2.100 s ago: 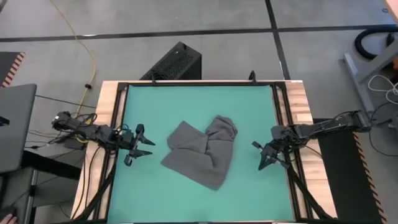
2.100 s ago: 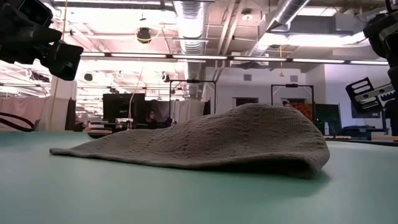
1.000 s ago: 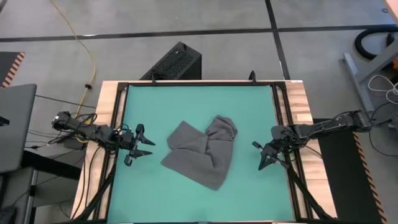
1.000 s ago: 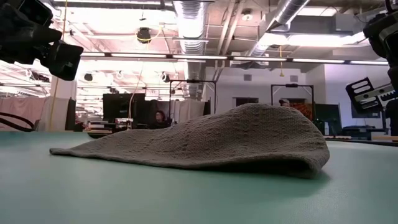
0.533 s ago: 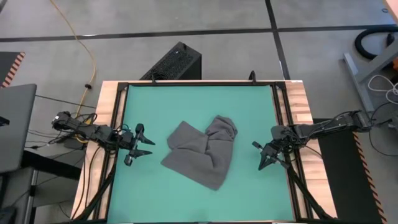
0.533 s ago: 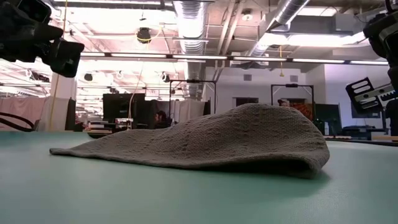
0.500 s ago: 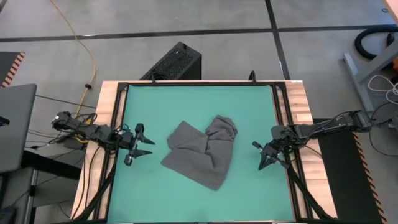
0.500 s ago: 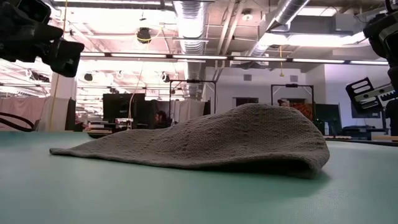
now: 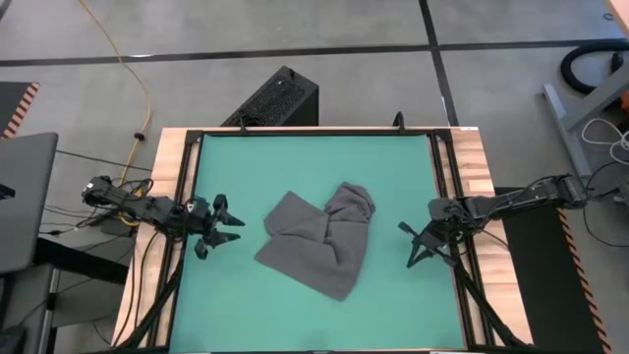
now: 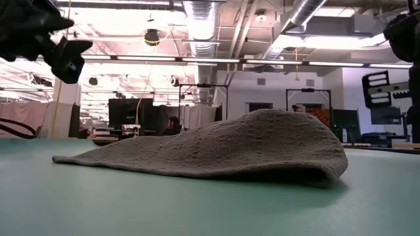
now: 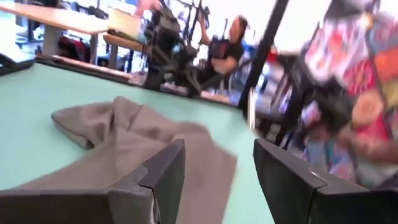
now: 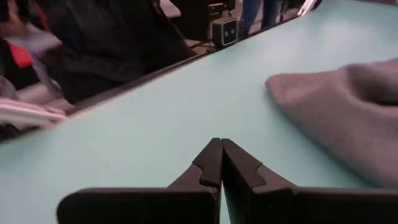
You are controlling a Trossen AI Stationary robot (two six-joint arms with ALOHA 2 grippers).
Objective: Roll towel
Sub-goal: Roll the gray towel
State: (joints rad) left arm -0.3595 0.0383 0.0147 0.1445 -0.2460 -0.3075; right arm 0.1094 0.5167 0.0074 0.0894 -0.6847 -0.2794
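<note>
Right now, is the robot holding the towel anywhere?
No, nothing is held. The towel lies crumpled on the green mat. The left end effector is open beside it, and the right end effector is shut and empty.

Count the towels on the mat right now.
1. A single crumpled grey towel lies mid-mat on the green mat, between the left gripper and right gripper, touching neither. Nothing else cloth-like shows.
</note>
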